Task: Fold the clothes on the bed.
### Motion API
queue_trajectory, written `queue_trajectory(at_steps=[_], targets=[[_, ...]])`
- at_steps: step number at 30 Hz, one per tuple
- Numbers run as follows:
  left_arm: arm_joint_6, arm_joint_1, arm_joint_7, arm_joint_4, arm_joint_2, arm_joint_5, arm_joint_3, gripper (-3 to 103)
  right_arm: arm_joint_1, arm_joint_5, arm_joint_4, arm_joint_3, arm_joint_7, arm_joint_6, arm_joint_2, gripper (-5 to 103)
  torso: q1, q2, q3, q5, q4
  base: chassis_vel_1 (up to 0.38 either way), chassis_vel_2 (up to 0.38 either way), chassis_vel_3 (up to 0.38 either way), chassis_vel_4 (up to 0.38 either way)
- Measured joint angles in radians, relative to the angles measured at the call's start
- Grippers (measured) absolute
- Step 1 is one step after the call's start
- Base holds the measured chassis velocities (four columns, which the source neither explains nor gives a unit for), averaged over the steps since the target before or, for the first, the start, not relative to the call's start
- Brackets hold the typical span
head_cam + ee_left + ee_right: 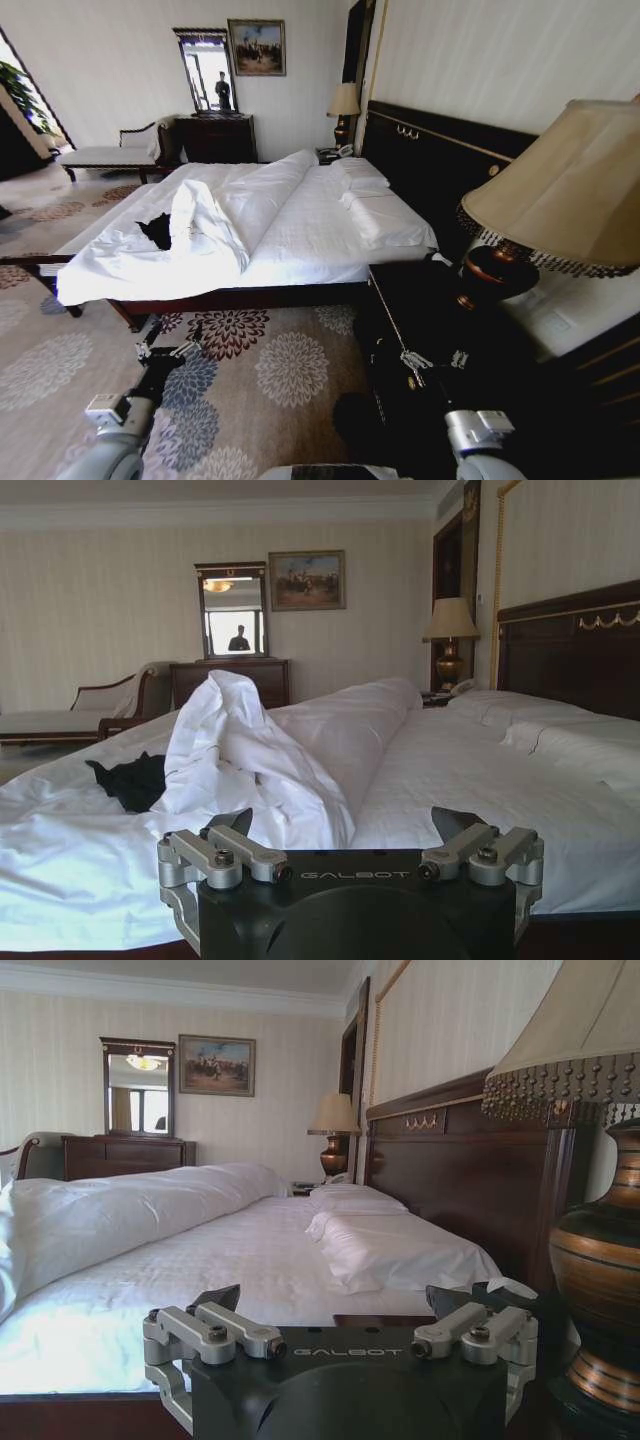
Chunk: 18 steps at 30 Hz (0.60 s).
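Left claw [168,340] wide over carpet, well short of the black T-shirt [157,231] on the bed [300,240]; right claw [432,362] wide.

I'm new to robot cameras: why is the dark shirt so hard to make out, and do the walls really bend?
Head view: wide-lens distortion bows the walls; window light bleaches the white duvet, so the black T-shirt reads as a featureless patch. Left wrist view: the T-shirt again lacks detail. Right wrist view: the lamp sits dim against the bright bed.
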Motion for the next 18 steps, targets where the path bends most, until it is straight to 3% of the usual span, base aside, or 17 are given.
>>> queue_trajectory(at_steps=[18], targets=[[0.000, 0.000, 0.001, 0.002, 0.000, 0.000, 0.001, 100, 0.001, -0.006, -0.001, -0.002, -0.012, 0.002, 0.006, 100, 0.000, 0.000, 0.000, 0.0001, 0.0000, -0.061, 0.073, 0.080, -0.072]])
